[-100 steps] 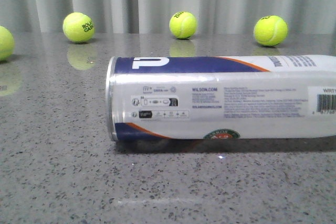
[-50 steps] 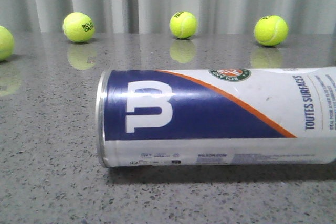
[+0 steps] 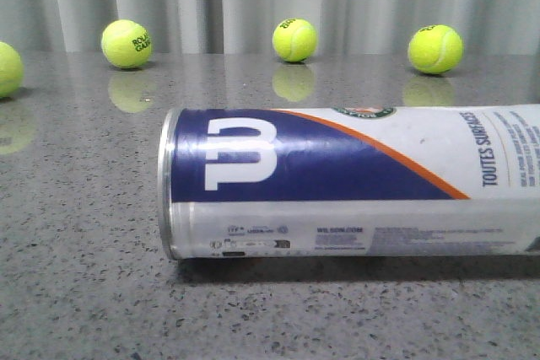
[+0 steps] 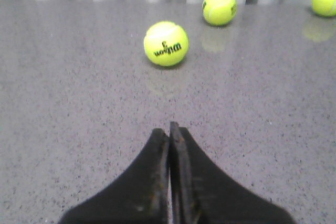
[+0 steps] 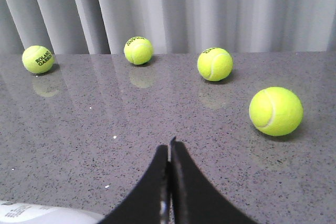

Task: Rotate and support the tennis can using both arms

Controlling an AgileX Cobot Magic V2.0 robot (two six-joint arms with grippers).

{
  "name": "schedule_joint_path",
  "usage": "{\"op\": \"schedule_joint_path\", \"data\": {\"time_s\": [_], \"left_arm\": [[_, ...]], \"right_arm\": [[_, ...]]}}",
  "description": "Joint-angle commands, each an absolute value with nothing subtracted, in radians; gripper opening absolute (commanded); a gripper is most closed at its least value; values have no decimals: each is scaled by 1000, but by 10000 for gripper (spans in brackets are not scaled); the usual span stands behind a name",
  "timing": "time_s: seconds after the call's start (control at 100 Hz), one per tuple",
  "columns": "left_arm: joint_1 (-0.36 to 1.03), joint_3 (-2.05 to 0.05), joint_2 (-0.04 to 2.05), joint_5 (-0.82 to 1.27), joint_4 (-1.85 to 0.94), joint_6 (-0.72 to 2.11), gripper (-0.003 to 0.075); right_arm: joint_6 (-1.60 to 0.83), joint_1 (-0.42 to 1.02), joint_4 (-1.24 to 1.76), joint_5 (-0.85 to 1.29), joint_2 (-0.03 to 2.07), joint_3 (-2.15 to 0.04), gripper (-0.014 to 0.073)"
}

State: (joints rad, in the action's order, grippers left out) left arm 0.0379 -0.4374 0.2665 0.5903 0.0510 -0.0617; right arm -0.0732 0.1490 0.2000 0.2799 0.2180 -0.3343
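The tennis can (image 3: 354, 183) lies on its side on the grey table, metal rim to the left, navy panel with the white logo and orange stripe facing the camera, its right end cut off by the frame. A white bit of it shows in the right wrist view (image 5: 42, 214), beside the fingers. My right gripper (image 5: 169, 148) is shut and empty above the table. My left gripper (image 4: 169, 129) is shut and empty over bare table. Neither gripper shows in the front view.
Yellow-green tennis balls lie behind the can near the grey curtain: (image 3: 126, 43), (image 3: 294, 40), (image 3: 434, 48) and one at the left edge (image 3: 7, 69). One ball (image 4: 166, 43) lies ahead of my left gripper, one (image 5: 275, 110) ahead of my right.
The can has rolled: the small-print side gave way to the navy logo panel, then rolled back slightly so the print strip shows again. It shifted slightly left and towards the camera.
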Motion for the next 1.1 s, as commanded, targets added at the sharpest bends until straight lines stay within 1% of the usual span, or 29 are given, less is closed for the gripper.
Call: {"op": "schedule_joint_path", "data": {"time_s": [0.0,0.24,0.31,0.38,0.4,0.43,0.45,0.5,0.52,0.55,0.57,0.62,0.74,0.99,1.09], "left_arm": [[37,-542,371,623,39,-65,-21],[37,-700,639,776,37,-65,-18],[37,-734,706,805,35,-65,15],[37,-760,764,819,30,-62,104],[37,-767,775,824,26,-62,139],[37,-779,802,831,20,-62,206],[37,-785,817,839,19,-59,235],[37,-807,850,862,9,-54,356],[37,-812,866,871,0,-46,384],[37,-827,885,886,0,-32,447],[37,-836,899,895,-9,-32,477],[37,-856,930,912,-22,-32,512],[37,-898,987,915,-148,17,512],[37,-927,1102,941,-774,346,512],[37,-927,1152,982,-943,446,512]], "right_arm": [[-75,144,192,206,224,-361,-57],[-75,144,192,206,224,-361,-57],[-75,144,192,206,224,-361,-57],[-75,144,192,206,224,-361,-57],[-75,144,192,206,224,-361,-57],[-75,144,192,206,224,-361,-57],[-75,144,192,206,224,-361,-57],[-75,144,192,206,224,-361,-57],[-75,144,192,206,224,-361,-57],[-75,144,192,206,224,-361,-57],[-75,144,192,206,224,-361,-57],[-75,144,192,206,224,-361,-57],[-75,144,192,206,224,-361,-57],[-75,144,192,206,224,-361,-57],[-75,144,192,206,224,-361,-57]]}}
